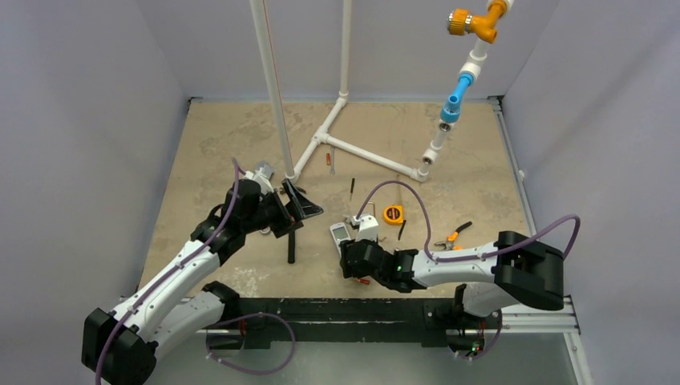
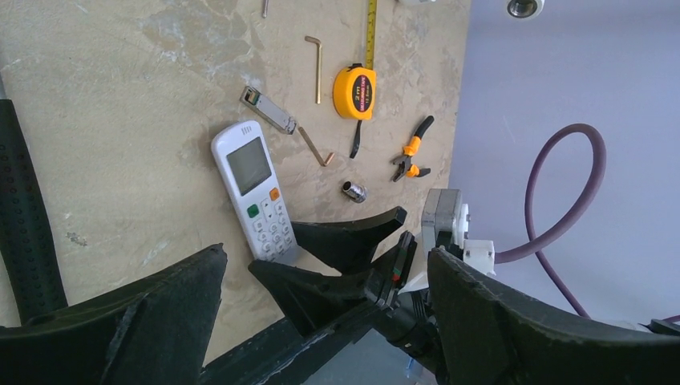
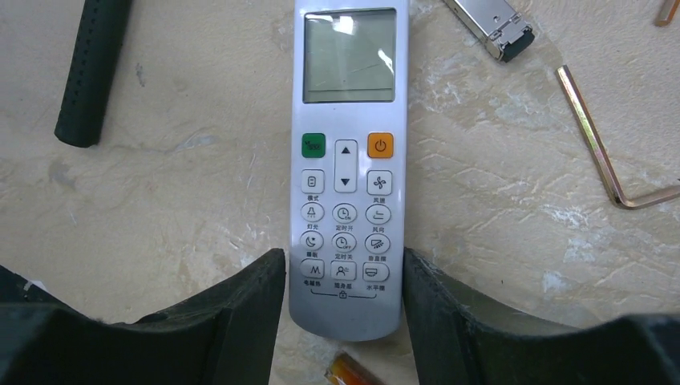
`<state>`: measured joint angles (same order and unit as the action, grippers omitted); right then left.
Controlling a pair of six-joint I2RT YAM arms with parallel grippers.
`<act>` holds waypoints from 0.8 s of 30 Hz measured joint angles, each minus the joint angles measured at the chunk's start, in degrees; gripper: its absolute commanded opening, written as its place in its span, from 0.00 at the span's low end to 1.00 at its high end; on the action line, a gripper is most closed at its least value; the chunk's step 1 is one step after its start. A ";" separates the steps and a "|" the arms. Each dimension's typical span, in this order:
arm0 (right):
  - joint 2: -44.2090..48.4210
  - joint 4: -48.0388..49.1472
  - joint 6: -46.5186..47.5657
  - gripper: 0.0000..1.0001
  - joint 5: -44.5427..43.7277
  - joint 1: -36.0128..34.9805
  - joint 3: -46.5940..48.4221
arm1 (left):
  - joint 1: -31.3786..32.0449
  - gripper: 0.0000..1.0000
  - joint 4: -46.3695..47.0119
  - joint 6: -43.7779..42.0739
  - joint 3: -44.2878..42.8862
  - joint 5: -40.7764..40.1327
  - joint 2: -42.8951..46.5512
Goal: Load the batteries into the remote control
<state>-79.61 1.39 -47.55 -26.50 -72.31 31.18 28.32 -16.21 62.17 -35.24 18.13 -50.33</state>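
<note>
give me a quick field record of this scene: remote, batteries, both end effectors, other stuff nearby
remote control: face up on the table, buttons showing
battery: one orange end visible by the remote's lower end, rest hidden
right end effector: fingers flank the remote's lower end; firm grip unclear
left end effector: open, holding nothing
nearby: tape measure, pliers, hex key

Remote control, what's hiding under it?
The tan table shows around the remote control, which lies buttons up. Its back and anything beneath are covered. An orange bit peeks out just past its bottom end.
</note>
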 measured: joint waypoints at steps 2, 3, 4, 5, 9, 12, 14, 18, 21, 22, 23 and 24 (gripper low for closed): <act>-1.01 0.59 -0.17 0.45 -0.24 0.00 0.50 | 0.00 0.92 0.33 0.02 0.39 0.11 0.00; -1.62 0.87 -0.33 0.42 -0.50 0.00 0.83 | 0.00 0.92 0.33 0.02 0.52 0.13 0.00; -2.27 1.14 -0.50 0.39 -0.76 -0.02 1.18 | 0.00 0.92 0.46 0.02 0.68 0.17 0.00; -2.86 1.36 -0.61 0.36 -0.90 -0.02 1.57 | 0.00 0.92 0.55 0.02 0.79 0.17 0.00; -4.87 2.75 -0.68 0.17 -0.98 -0.07 2.78 | 0.00 0.92 0.76 0.02 1.20 0.28 0.00; -6.32 3.74 -0.59 0.02 -0.98 -0.07 3.65 | 0.00 0.92 0.79 0.02 1.36 0.33 0.00; -7.52 4.33 -0.48 0.00 -0.96 -0.09 4.46 | 0.00 0.92 0.76 0.02 1.40 0.35 0.00; -9.42 4.48 -0.35 0.00 -1.16 -0.35 6.34 | 0.00 0.92 0.85 0.02 1.40 0.37 0.00; -9.44 4.15 -0.02 0.16 -1.68 -0.57 6.54 | 0.00 0.92 0.90 0.02 1.40 0.44 0.00; -9.25 3.98 0.13 0.24 -1.75 -0.57 6.54 | 0.00 0.92 0.94 0.02 1.40 0.52 0.00; -8.90 3.39 0.46 0.31 -1.70 -0.66 6.54 | 0.00 0.92 0.96 0.02 1.42 0.57 0.00; -8.57 2.82 0.72 0.37 -1.64 -0.74 6.54 | 0.00 0.92 0.98 0.02 1.42 0.57 0.00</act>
<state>-88.18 4.21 -46.83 -28.14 -73.06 37.71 28.32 -15.22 62.19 -33.82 18.70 -50.33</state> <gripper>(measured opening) 0.451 0.924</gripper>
